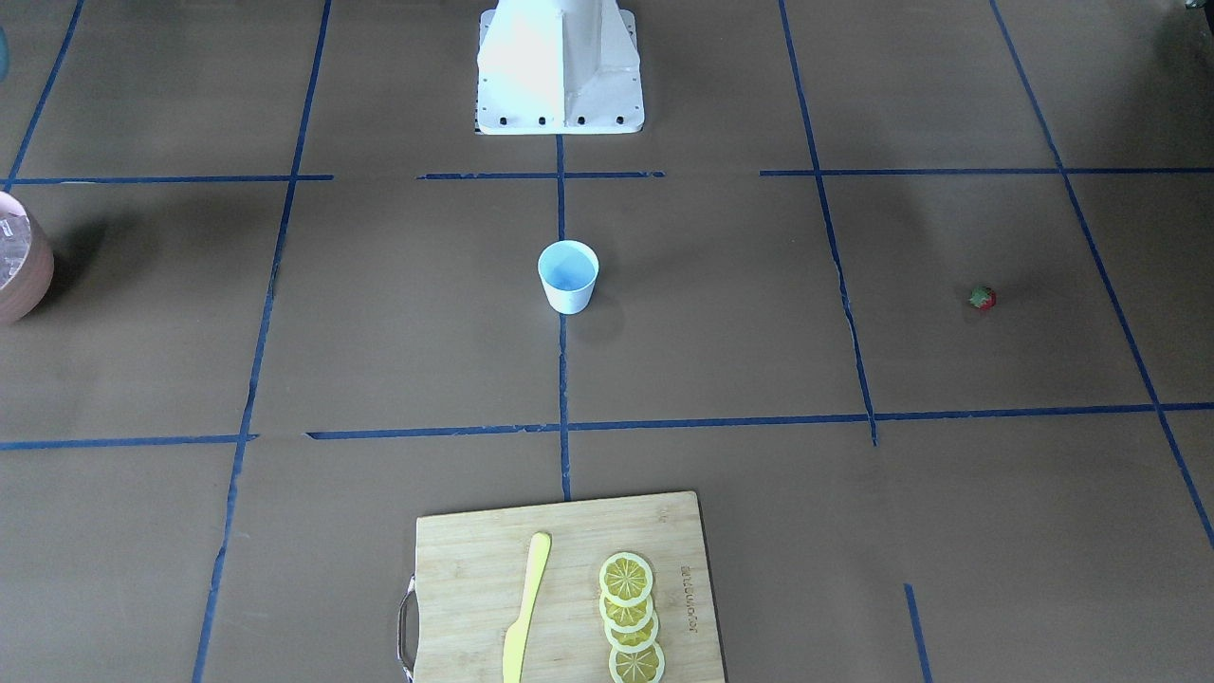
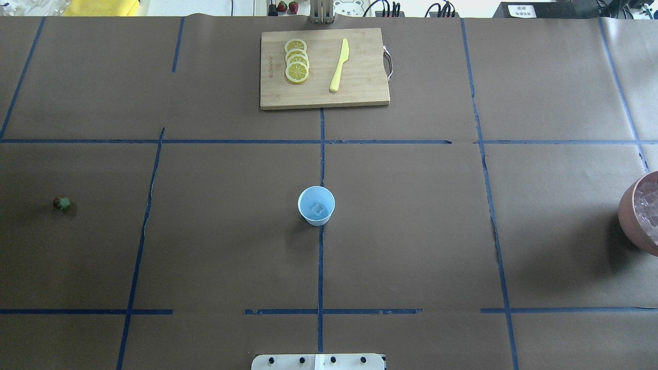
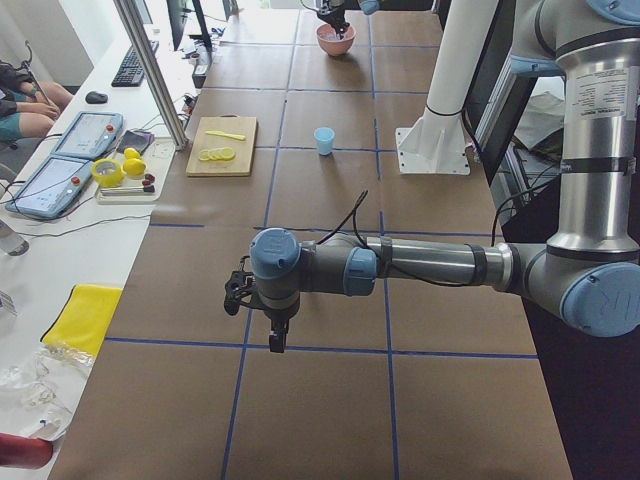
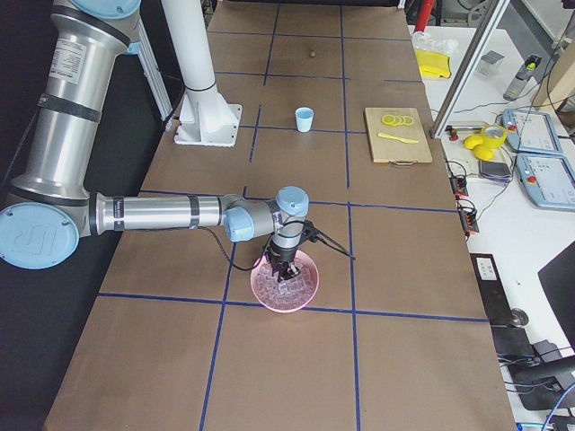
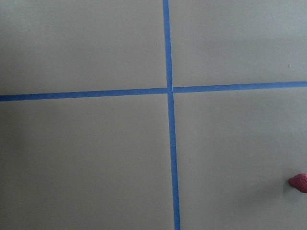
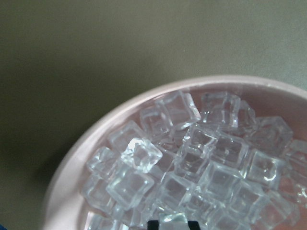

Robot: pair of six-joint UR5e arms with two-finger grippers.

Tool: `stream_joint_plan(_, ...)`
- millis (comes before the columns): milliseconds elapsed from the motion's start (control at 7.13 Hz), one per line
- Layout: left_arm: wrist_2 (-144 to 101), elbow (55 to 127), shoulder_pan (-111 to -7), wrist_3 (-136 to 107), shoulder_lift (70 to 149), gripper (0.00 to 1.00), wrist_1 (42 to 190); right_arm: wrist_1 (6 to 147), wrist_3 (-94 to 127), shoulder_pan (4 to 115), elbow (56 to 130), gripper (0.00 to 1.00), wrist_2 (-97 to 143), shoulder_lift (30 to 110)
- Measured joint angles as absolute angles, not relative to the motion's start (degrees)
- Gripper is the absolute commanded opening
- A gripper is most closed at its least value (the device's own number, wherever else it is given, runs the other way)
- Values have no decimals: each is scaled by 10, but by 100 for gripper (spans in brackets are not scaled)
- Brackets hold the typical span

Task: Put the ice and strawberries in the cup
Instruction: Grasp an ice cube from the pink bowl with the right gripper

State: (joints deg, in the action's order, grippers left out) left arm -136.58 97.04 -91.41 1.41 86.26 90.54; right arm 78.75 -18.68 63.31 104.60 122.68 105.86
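Dipping the right end effector [image 4: 279,270], tips parted, grip untellable, into the pink round bowl [image 2: 628,218] of clear ice cubes [image 6: 216,158] to feed the pale blue tapered cup [image 2: 316,206] at mid tabletop [image 2: 216,257], and poising the left end effector [image 3: 271,336], state untellable, near the tiny red strawberry [image 2: 62,203].

Light falls evenly from overhead, soft and rather flat across the brown table [image 1: 721,313]. In the front view the white robot base [image 1: 560,66] flares almost blank. The cup [image 1: 568,276] throws a faint, blurred shadow away from the base, and the pink bowl [image 1: 19,270] has a broader, darker one beside it. The left wrist view is soft and dimmer towards its left, with the strawberry [image 5: 300,182] a smear at the edge. The ice [image 6: 192,163] glints crisply, though the table behind it seems out of focus.
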Motion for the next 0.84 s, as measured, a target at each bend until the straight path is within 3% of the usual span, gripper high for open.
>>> stream_joint_plan(841,-1366,973,-914,14,863,100,905,838,-184,655,1139,0,1245,1044)
